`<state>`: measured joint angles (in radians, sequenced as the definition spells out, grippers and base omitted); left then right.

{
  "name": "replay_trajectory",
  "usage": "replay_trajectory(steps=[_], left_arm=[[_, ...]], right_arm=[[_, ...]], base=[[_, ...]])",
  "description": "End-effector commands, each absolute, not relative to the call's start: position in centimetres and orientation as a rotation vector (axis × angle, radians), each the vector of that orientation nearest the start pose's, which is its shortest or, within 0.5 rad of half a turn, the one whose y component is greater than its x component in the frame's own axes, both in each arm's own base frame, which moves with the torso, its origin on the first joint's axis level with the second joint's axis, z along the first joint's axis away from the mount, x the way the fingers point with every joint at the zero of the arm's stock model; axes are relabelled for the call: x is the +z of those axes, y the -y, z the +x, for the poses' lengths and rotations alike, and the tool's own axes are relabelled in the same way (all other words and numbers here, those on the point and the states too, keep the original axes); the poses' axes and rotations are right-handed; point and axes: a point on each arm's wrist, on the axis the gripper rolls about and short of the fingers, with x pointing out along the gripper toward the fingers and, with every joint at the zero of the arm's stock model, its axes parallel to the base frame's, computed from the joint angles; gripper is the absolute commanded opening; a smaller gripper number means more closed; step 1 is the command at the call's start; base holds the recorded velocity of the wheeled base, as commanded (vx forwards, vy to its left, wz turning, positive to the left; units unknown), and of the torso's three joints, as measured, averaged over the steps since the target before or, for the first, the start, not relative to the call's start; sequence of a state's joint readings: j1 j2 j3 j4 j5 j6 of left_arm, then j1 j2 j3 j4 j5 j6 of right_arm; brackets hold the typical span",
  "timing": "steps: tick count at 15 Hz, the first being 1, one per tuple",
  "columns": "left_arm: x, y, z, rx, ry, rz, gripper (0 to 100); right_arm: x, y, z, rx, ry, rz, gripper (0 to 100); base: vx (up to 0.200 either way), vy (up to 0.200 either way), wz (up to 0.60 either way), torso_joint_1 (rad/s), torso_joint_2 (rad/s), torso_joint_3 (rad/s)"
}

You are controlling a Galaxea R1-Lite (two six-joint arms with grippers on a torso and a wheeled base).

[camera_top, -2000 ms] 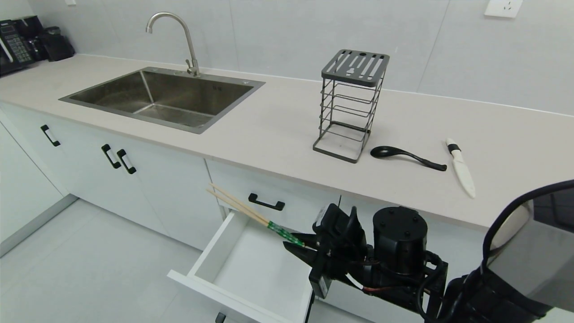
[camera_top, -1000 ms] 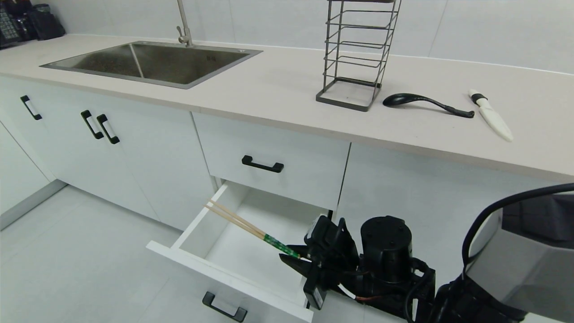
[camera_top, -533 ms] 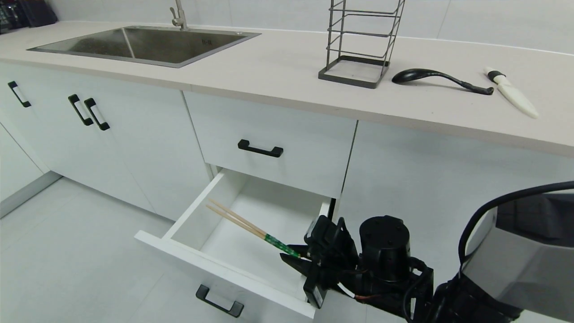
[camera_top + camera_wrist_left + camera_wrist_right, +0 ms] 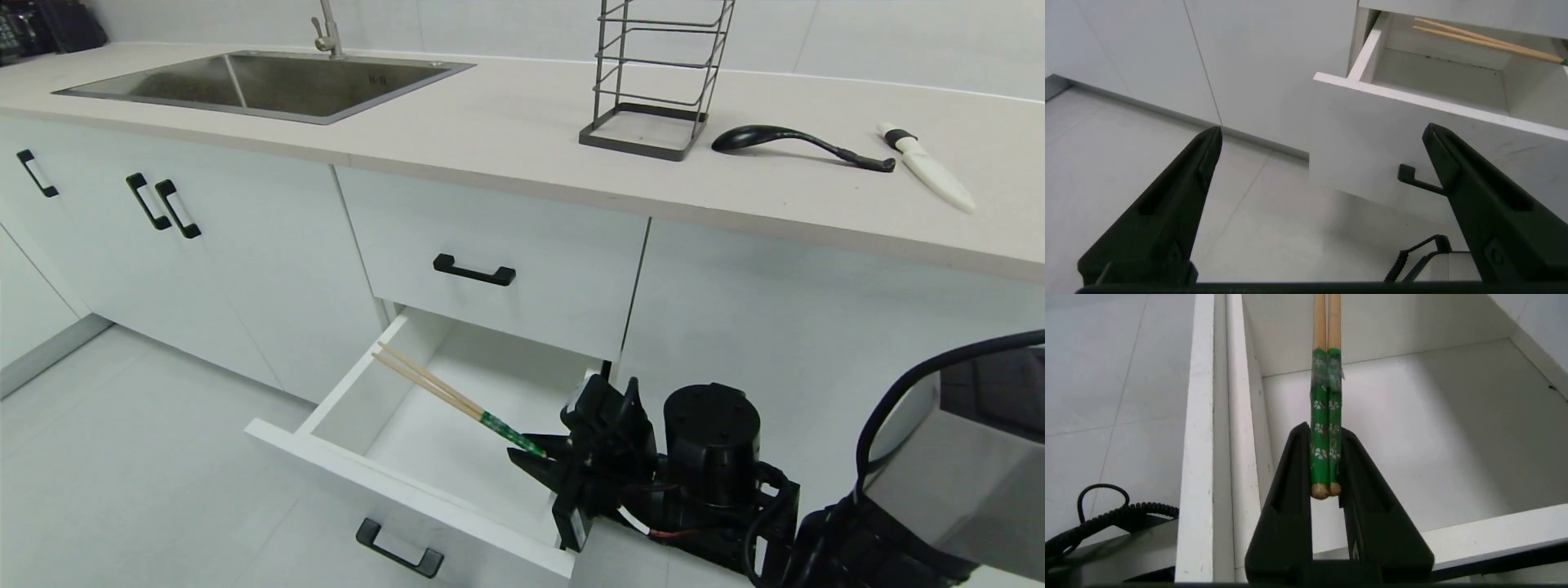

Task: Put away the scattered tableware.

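**Colours and patterns, as logged**

Chopsticks point(image 4: 445, 394): the shafts were pale tan wood. The gripped ends were green with small white flower-like prints.
Right gripper point(image 4: 540, 454) and left gripper point(image 4: 1323, 131): black.
Drawer point(image 4: 359, 384): plain white, with a black handle point(image 4: 399, 554).
Countertop point(image 4: 506, 139): beige, unpatterned.
Sink point(image 4: 392, 96): steel grey.
Wire rack point(image 4: 645, 145): dark grey.
Spoon point(image 4: 739, 139): black.
Knife point(image 4: 931, 170): cream with one black band.
Floor point(image 4: 122, 457): light grey tile.

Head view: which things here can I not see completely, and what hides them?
- Grey wire rack: top cut off by the head view's upper edge.
- Steel tap: spout cut off by the same edge.
- Open white drawer: rear hidden under the closed white drawer above, right side partly behind the right gripper.
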<state>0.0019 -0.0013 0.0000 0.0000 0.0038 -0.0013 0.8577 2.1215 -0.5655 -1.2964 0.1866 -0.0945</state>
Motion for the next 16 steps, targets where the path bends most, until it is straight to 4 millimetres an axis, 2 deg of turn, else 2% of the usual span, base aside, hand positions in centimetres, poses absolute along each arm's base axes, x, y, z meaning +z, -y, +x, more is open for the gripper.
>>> replay_trajectory(steps=[1,4,6,8,14,16], left_arm=[[7.5,0.0,-2.3,0.006,0.000,-0.002,100],[7.5,0.0,-2.3,0.008,0.000,-0.002,100],[7.5,0.0,-2.3,0.008,0.000,-0.002,100],[7.5,0.0,-2.3,0.006,0.000,-0.002,100],[7.5,0.0,-2.3,0.008,0.000,-0.002,100],[7.5,0.0,-2.3,0.008,0.000,-0.002,100]], right_arm=[[6.3,-25.6,21.5,1.050,-0.185,-0.166,0],[8.0,-25.8,21.9,0.977,-0.185,-0.131,0],[10.0,-25.1,20.9,0.984,-0.256,-0.161,0],[11.5,-25.8,21.1,0.993,-0.253,-0.159,0],[10.9,-26.0,21.0,0.990,-0.366,-0.223,0],[11.3,-26.8,21.0,0.989,-0.386,-0.236,0]], base=[[0.000,0.000,0.00,0.000,0.00,0.000],[0.000,0.000,0.00,0.000,0.00,0.000],[0.000,0.000,0.00,0.000,0.00,0.000],[0.000,0.000,0.00,0.000,0.00,0.000],[0.000,0.000,0.00,0.000,0.00,0.000],[0.000,0.000,0.00,0.000,0.00,0.000]])
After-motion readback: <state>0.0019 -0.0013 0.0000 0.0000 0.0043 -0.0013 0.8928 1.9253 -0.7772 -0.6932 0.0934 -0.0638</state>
